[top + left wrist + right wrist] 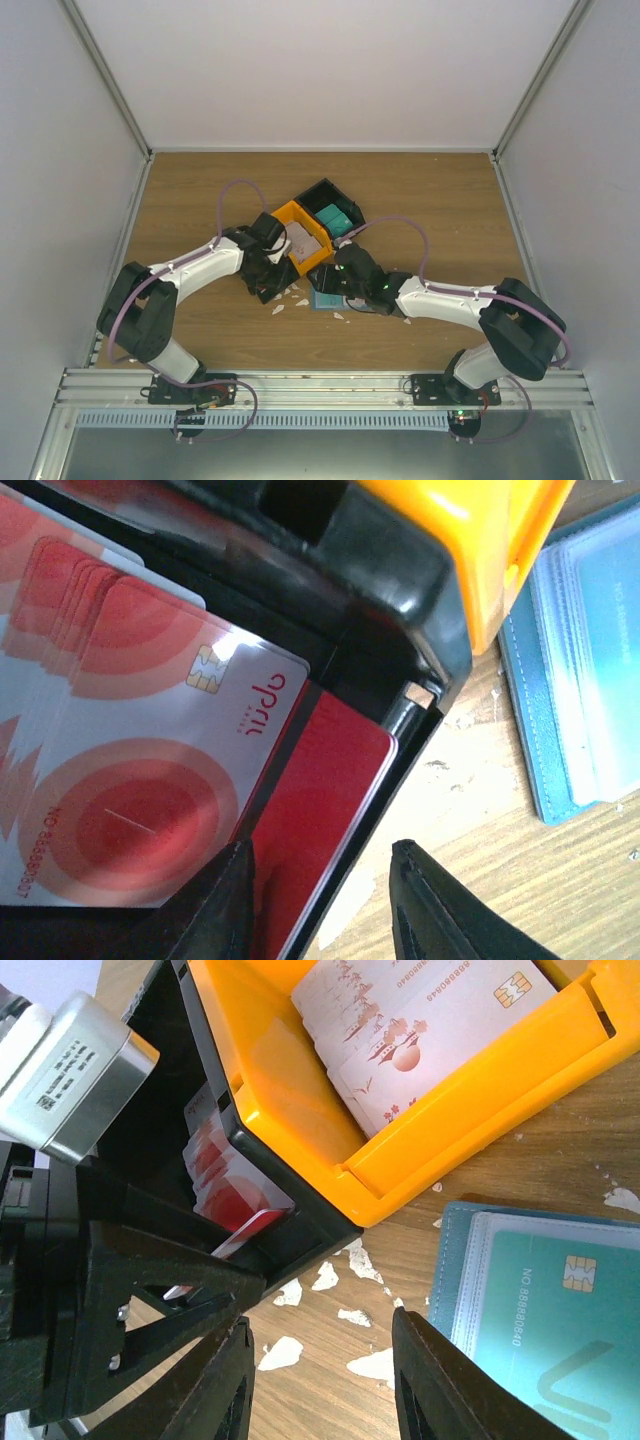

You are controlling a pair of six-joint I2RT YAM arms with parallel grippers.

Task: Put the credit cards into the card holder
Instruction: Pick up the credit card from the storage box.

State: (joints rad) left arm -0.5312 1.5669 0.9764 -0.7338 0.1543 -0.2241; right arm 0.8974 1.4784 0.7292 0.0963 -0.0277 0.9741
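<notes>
Red and white credit cards lie stacked in a black bin. One red card leans on edge against the bin's wall. My left gripper is open, with one finger inside the bin beside this card and the other outside over the table. It touches nothing that I can see. The blue-teal card holder lies open on the table with a teal card in a sleeve. It also shows in the left wrist view and the top view. My right gripper is open and empty, just left of the holder.
An orange bin holding white cards with red print touches the black bin. Another black bin with a teal stack stands behind it. White scraps dot the wood. The two grippers are close together.
</notes>
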